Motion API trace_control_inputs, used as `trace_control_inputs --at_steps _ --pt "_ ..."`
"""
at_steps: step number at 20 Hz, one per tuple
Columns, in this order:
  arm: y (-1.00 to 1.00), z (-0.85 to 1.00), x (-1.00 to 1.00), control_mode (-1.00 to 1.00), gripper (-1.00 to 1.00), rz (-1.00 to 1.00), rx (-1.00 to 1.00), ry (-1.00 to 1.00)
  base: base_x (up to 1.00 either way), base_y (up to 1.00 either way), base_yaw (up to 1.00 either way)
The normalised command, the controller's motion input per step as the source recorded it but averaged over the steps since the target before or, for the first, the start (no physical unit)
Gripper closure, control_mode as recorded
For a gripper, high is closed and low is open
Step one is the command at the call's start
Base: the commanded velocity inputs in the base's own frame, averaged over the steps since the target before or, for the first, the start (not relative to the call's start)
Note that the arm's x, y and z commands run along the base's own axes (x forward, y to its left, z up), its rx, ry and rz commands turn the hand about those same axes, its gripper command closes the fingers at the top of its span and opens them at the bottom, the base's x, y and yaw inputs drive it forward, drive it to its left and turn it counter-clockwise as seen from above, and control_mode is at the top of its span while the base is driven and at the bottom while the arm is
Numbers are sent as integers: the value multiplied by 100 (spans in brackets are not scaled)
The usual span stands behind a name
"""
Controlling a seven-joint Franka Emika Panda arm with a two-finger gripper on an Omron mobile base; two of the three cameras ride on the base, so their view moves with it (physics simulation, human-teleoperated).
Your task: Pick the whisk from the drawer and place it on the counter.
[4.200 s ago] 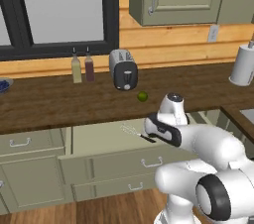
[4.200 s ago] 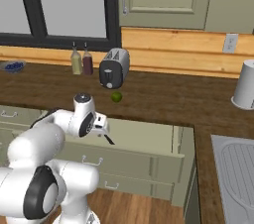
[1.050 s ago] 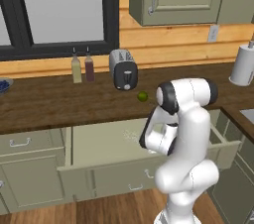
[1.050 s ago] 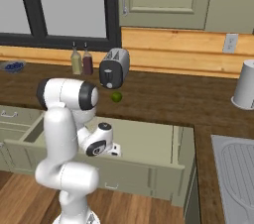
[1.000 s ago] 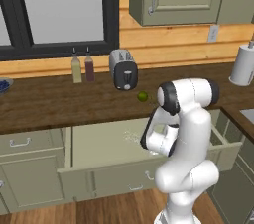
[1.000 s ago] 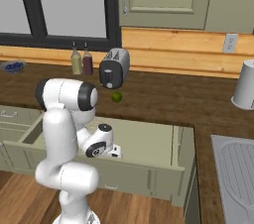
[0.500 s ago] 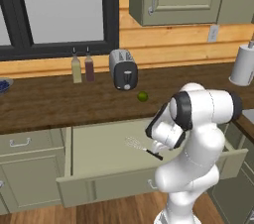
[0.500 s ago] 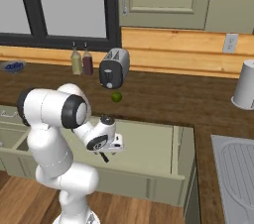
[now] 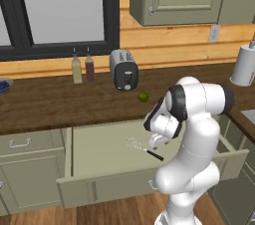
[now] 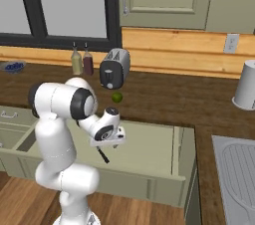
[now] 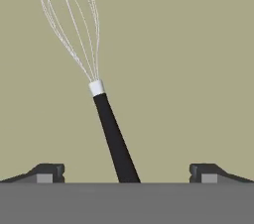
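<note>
Hand [image 11: 127,172] spread over whisk [image 11: 99,94] — bare drawer [image 11: 198,44] floor around

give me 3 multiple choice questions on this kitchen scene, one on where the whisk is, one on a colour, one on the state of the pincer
1. Where does the whisk lie?
A. on the counter
B. in the open drawer
C. in the sink

2. What colour is the whisk's handle?
A. black
B. red
C. white

3. How is the pincer set?
A. shut on the whisk
B. shut on nothing
C. open, a tip on either side of the handle

Answers:
1. B, it rests on the drawer's pale floor.
2. A, the hand view shows a slim black handle below the wire head.
3. C, both fingertips stand well apart from the handle.
</note>
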Motion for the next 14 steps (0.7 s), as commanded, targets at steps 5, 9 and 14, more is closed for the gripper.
trace_control_inputs --at_steps 5,9,14 --pt "24 -42 -4 -100 -100 3 -2 -8 0 0 0" --pt "30 -39 -6 -100 -100 0 -3 -6 0 0 0" --pt "19 -26 12 -100 -100 0 -1 0 0 0 0"
